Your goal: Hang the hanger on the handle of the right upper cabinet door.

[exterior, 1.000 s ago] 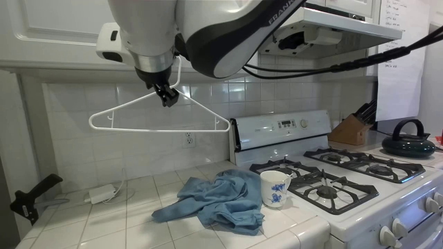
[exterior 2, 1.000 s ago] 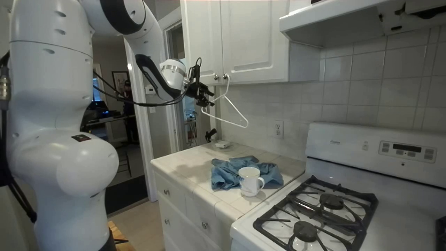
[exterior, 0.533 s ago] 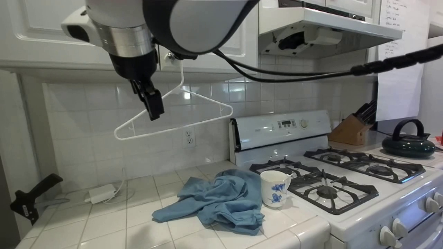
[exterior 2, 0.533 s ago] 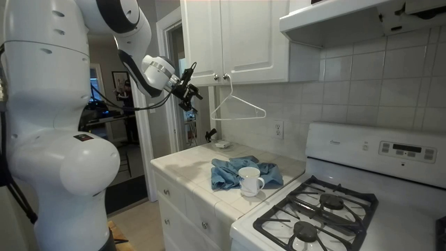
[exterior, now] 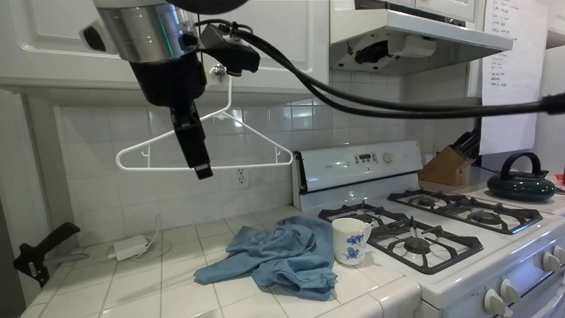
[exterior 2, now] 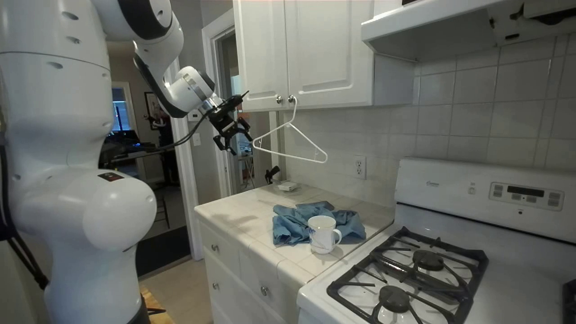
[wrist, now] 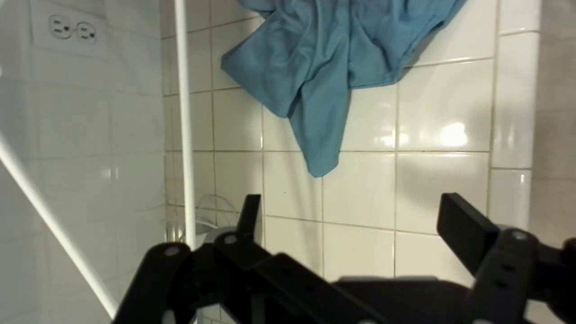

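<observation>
The arm (exterior 2: 96, 207) stood nearest in an exterior view, a thick white column bent over at the top, with the forearm sloping down to a wrist (exterior 2: 193, 87) that leaned toward the cabinets. The gripper (wrist: 355, 218) tilted downward off the end of it. Its fingers (wrist: 465, 229) were spread wide, and counter tiles showed through the gap.

In an exterior view where the wrist entered from the top edge, black cables (exterior: 507, 109) ran off to the right, and the gripper slanted across the front of the hanger (exterior: 260, 166), its tips a little below the lower bar. In the wrist view the hanger's white rods lay to the left, outside the gap, one of them passing out of sight behind the gripper's linkage. Whether finger and rod touched, I could not tell.

The hanger's hook looped over the knob (exterior: 219, 70) of the right upper cabinet door (exterior 2: 330, 49), and its body hung below the cabinet's bottom edge.

Lower down, the tiled counter (exterior: 141, 282) held a mug (exterior: 348, 240) and, just beside it, a rumpled blue cloth (exterior: 291, 260). The stove (exterior: 359, 165) adjoined the counter. At the back was a tiled wall (exterior: 110, 190) with an outlet (exterior: 241, 180).
</observation>
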Tool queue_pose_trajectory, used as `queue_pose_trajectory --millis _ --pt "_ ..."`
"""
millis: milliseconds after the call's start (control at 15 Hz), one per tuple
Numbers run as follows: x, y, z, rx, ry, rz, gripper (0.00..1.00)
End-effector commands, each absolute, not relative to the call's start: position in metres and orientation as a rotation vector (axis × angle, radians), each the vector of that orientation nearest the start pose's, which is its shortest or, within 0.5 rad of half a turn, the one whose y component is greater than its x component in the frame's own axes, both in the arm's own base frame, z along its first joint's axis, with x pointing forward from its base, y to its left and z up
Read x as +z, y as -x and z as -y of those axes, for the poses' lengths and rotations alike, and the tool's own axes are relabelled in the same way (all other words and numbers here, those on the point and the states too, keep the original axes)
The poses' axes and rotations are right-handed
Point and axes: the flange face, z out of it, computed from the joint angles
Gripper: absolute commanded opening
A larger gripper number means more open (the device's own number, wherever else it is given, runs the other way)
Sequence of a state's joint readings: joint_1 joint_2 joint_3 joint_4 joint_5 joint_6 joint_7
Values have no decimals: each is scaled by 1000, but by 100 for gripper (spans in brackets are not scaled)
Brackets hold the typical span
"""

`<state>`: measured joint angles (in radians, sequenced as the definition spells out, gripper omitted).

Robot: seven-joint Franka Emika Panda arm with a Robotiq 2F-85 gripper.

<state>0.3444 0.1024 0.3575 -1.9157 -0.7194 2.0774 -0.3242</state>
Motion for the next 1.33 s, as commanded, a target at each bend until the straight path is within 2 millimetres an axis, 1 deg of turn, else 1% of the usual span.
queue_pose_trajectory --millis 0,400,600,800,867,1000,1267 --pt "458 -466 -366 174 -2130 -1488 100" --pt "446 -452 -409 67 -2265 -1271 100" --pt "444 -450 -425 -54 -2271 -1160 100" --pt "445 -446 -425 -240 -2294 -1044 100" --pt "444 -442 -417 -143 -2245 -1102 100" --pt "445 -444 -420 -197 -2257 -1072 100" --pt "443 -448 -420 -208 -2264 -1065 100"
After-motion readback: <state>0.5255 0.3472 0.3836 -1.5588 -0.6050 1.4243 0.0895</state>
